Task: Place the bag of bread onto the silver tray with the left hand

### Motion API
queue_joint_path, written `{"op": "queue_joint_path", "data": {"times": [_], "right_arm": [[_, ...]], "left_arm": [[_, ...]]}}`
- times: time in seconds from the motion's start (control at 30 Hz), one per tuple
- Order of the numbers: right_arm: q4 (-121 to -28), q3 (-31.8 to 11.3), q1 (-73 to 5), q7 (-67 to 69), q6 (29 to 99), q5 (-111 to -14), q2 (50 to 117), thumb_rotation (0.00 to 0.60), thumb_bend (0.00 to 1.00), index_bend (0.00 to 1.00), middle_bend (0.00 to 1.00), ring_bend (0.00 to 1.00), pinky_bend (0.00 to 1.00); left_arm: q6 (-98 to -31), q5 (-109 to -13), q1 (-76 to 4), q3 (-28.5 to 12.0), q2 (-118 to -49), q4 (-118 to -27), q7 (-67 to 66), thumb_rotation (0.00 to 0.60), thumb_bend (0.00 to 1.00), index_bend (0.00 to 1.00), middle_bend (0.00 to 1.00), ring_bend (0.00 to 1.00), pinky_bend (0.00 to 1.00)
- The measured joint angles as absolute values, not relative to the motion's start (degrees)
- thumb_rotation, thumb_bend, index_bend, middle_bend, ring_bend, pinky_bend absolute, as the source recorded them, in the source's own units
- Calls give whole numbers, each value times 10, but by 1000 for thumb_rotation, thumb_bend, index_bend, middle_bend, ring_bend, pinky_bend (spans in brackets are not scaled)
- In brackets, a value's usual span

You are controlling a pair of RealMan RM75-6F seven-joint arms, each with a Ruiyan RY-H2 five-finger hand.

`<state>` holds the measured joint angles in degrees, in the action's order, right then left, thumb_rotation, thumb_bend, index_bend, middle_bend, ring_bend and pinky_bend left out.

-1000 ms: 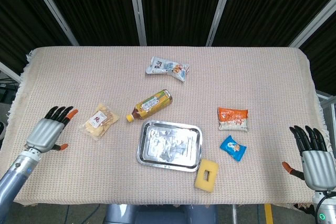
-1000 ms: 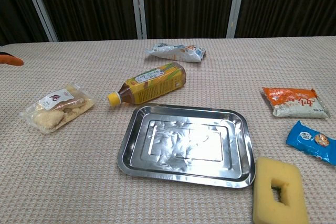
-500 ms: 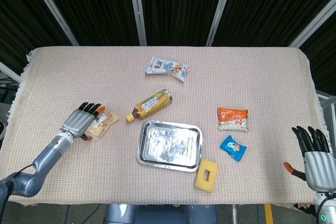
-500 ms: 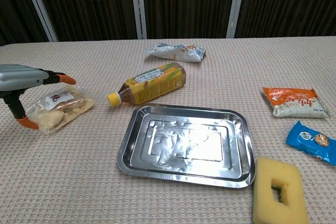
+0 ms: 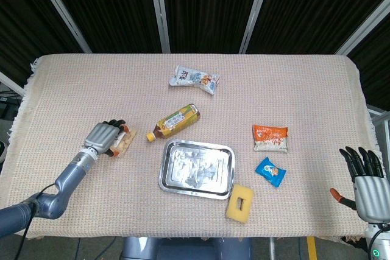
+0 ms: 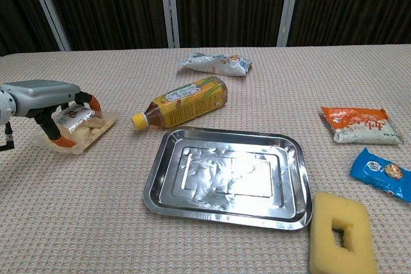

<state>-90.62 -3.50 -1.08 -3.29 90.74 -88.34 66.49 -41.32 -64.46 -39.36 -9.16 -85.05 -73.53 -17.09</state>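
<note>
The clear bag of bread [image 5: 124,140] [image 6: 87,128] lies on the cloth left of the silver tray [image 5: 177,177] [image 6: 168,185]. My left hand [image 5: 104,137] [image 6: 45,97] covers most of the bag from above, fingers curled over its far side and thumb tucked under its near edge. The bag stays on the table; whether the hand holds it firmly I cannot tell. The tray holds nothing. My right hand [image 5: 365,181] hovers open at the table's right front corner, far from everything, and does not show in the chest view.
A yellow tea bottle [image 5: 173,121] [image 6: 183,100] lies behind the tray's back left corner. A white snack packet [image 5: 194,79] sits at the back, an orange packet [image 5: 270,137] and a blue packet [image 5: 270,171] to the right, a yellow sponge [image 5: 240,202] by the tray's front right corner.
My left hand moved right from the table's left edge onto the bread bag and curled its fingers around it. The bag bunched up slightly. The right hand barely moved.
</note>
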Motion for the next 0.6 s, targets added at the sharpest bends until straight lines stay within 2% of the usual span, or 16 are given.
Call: {"op": "queue_joint_path", "data": {"times": [0.3,0.6], "right_arm": [[-895,-37,-9,-23,909,-882,670,600,69,122,95,0,56],[-895,-37,-11,-23,913,-891,670,600,68,123,95,0,56]], "left_arm": [[-530,-740,-362,-91,-854,-736,-62,600,412,512,327,322,437],[-591,-817,-337,-74,-792,-862,12,600,410,507,315,310,434]]}}
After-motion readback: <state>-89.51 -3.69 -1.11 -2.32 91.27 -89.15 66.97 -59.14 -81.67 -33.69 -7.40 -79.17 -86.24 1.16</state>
